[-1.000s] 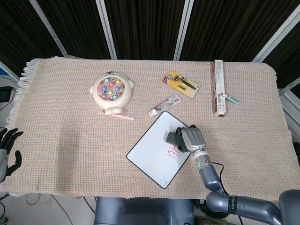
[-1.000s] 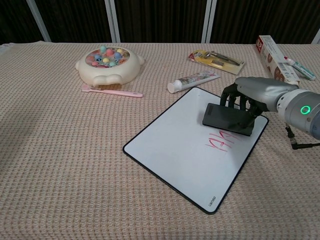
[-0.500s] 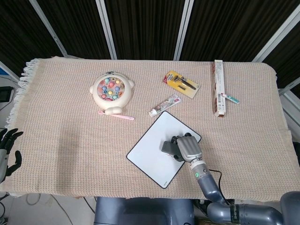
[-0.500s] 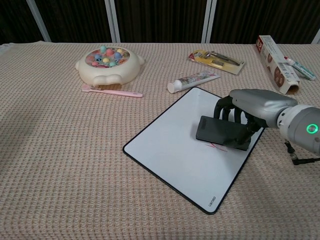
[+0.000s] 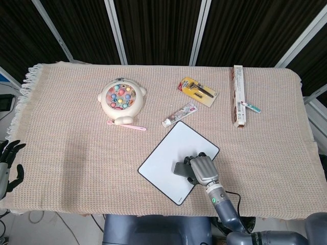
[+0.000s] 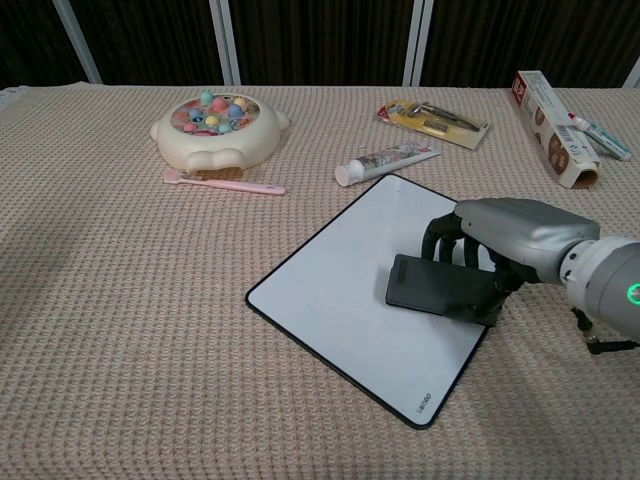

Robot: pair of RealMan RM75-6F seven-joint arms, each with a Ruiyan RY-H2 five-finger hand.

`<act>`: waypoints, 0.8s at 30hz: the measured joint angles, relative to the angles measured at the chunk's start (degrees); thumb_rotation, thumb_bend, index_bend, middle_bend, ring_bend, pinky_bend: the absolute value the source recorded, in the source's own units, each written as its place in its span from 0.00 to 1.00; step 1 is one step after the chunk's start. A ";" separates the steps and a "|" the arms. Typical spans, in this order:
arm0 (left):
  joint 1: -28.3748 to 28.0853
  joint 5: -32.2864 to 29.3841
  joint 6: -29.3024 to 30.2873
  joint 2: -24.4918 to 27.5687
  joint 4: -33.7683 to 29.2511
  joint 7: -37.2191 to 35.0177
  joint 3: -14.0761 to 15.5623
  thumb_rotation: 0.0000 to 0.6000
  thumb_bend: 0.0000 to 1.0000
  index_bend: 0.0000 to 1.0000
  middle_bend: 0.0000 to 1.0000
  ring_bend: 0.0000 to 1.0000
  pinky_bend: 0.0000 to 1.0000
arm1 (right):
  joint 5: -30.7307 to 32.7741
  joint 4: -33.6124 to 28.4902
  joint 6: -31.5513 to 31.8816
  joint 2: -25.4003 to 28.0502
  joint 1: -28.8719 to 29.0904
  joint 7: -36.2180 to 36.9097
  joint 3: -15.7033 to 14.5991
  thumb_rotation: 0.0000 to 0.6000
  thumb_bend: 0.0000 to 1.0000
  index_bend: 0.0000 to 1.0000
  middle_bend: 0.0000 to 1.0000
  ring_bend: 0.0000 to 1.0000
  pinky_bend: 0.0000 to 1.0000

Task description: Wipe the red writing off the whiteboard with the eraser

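The whiteboard [image 5: 171, 155] [image 6: 350, 280] lies tilted on the woven cloth, near the table's front edge. Its visible surface is white; I see no red writing in either view. My right hand [image 5: 203, 170] [image 6: 505, 236] grips the dark grey eraser [image 5: 181, 169] [image 6: 430, 285] and presses it flat on the board's near right part. Whatever lies under the eraser and hand is hidden. My left hand [image 5: 9, 159] hangs beyond the table's left edge, fingers spread and holding nothing; the chest view does not show it.
A fishing toy [image 5: 121, 97], a pink toothbrush [image 5: 126, 125], a toothpaste tube [image 5: 178, 115], a razor pack [image 5: 199, 91] and a long box [image 5: 238, 95] with a marker pen lie further back. A black cable [image 6: 598, 347] trails by my right wrist.
My right hand slid the eraser toward the front edge, across the spot where red writing showed. The red marks visible one second ago no longer show.
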 measured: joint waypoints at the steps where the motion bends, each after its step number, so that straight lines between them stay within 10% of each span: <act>1: -0.01 0.01 0.00 0.01 0.03 0.00 0.00 1.00 0.64 0.16 0.09 0.02 0.01 | 0.26 0.41 -0.02 -0.11 0.08 0.05 0.32 1.00 0.41 0.49 0.51 0.51 0.26; 24: 0.01 -0.11 0.10 -0.04 0.11 0.09 -0.10 1.00 0.64 0.16 0.09 0.02 0.01 | 5.51 11.44 -5.28 -0.35 3.26 4.88 7.88 1.00 0.43 0.50 0.51 0.51 0.26</act>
